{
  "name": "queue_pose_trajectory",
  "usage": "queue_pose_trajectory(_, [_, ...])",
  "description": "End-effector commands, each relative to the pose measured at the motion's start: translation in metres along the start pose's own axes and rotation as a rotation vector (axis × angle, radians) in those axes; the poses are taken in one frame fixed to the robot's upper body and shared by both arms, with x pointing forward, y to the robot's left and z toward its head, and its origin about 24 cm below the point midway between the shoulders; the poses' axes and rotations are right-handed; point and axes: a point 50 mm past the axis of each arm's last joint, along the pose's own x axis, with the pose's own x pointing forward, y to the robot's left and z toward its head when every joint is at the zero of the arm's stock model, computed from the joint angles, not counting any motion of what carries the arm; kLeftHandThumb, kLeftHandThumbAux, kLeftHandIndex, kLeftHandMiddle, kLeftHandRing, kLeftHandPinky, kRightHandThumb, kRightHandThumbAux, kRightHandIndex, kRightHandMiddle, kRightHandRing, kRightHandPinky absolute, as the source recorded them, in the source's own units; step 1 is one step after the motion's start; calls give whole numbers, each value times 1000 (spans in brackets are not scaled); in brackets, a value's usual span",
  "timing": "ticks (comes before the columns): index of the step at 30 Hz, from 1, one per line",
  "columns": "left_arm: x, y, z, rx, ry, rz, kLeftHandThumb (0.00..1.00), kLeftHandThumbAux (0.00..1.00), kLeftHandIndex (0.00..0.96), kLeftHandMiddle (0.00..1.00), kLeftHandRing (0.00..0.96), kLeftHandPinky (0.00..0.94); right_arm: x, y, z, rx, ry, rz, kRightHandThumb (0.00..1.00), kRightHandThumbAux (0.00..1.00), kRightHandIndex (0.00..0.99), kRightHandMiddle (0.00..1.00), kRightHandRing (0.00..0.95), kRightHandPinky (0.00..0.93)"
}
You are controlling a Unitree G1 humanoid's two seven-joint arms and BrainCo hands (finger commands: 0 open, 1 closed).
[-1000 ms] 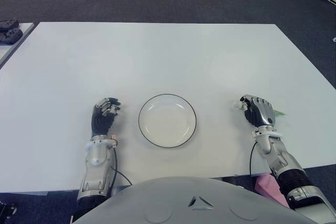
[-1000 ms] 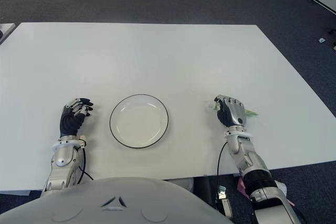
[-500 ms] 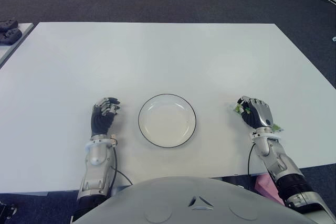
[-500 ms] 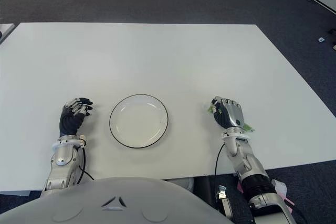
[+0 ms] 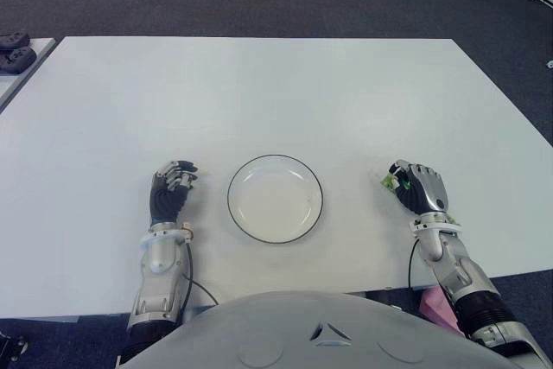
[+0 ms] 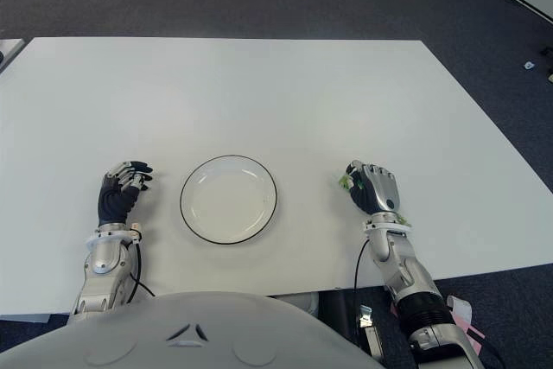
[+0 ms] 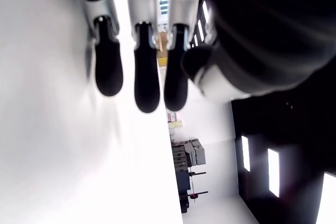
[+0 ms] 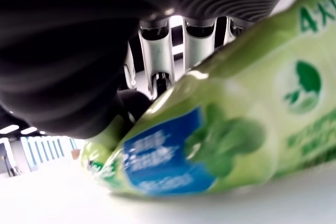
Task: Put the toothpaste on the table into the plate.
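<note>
The right hand, right of the plate, grips the green toothpaste just above the table and should lift level before moving left, while the left hand shows loosely curled, empty, left of the plate.

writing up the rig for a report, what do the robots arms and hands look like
Both arms are silver-grey metal segments. The left hand and right hand have silver backs, black palms and silver jointed fingers with black tips. A thin black cable loops beside the left forearm, another beside the right. The right upper forearm wears a black ribbed sleeve.
</note>
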Motion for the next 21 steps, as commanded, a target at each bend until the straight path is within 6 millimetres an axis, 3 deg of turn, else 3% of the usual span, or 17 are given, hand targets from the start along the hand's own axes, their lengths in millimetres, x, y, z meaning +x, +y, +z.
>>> queue_pose_trajectory(1, [-5,-1,-16,13,91,-4,704,722,433,461,515,540,1,-4,5,4,-52,-27,707,720,440,865,858,860])
queue_pose_trajectory(10, [-4,-2,-17,16,97,-4,704,722,433,464,510,531,9,-23,25,34,-223,-154,707,719,439,878,875,880])
queue_pose_trajectory(21, [-3,-3,-16,14,95,-4,704,722,433,465,513,538,15,-30,36,74,-382,-298,712,717,439,890,888,885])
